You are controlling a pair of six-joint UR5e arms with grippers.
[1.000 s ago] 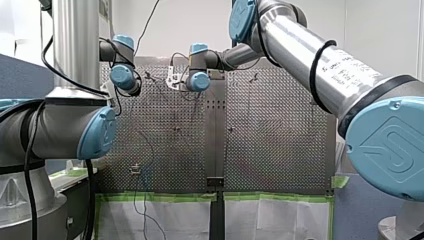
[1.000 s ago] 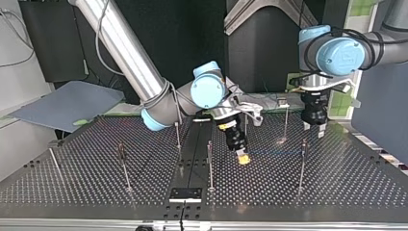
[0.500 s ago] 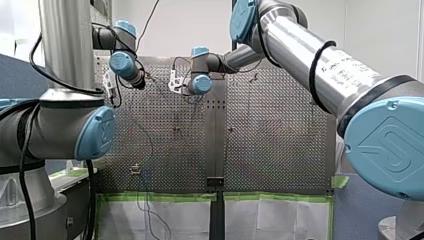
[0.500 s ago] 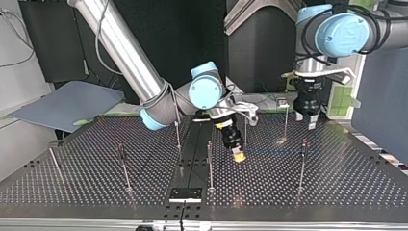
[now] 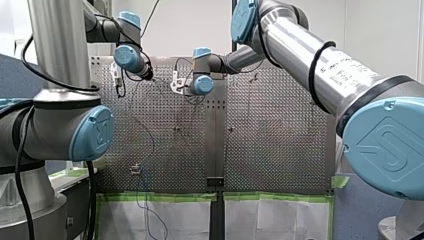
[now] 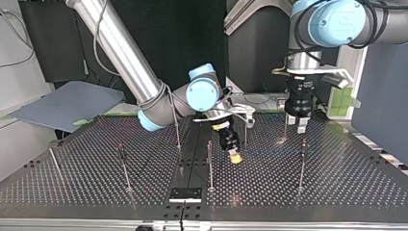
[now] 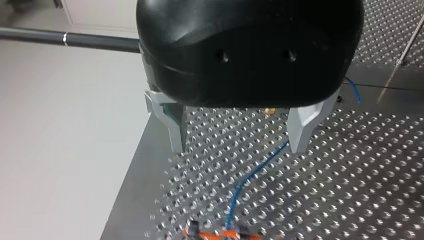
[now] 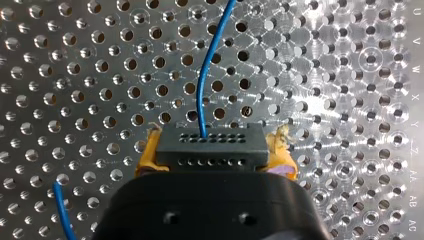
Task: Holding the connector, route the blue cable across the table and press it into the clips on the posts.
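The right wrist view tells what no other view does: my right gripper (image 8: 212,160) is clamped on a black rectangular connector with rows of small holes (image 8: 209,146), its yellow pads (image 8: 145,157) pressed against the connector's two ends. A thin blue cable (image 8: 202,80) leaves the connector's face and runs away over the perforated metal table (image 8: 75,65).

In the top view this gripper (image 6: 234,157) hangs tilted just above the table near the middle, right of a thin metal post (image 6: 210,163). There the cable (image 6: 274,153) is only a faint blue line running right toward a second post (image 6: 301,166); whether it sits in that post's clip I cannot tell.

My left gripper (image 6: 299,126) hangs upright, farther back at the top view's right, clear of the table. Its own wrist view shows it (image 7: 237,132) with metal fingers (image 7: 172,127) spread wide and nothing between them. The cable (image 7: 255,172) lies on the table below.

The front view shows only my left arm (image 5: 127,57) and my right arm (image 5: 202,82) reaching to the far side, with their fingers hidden.
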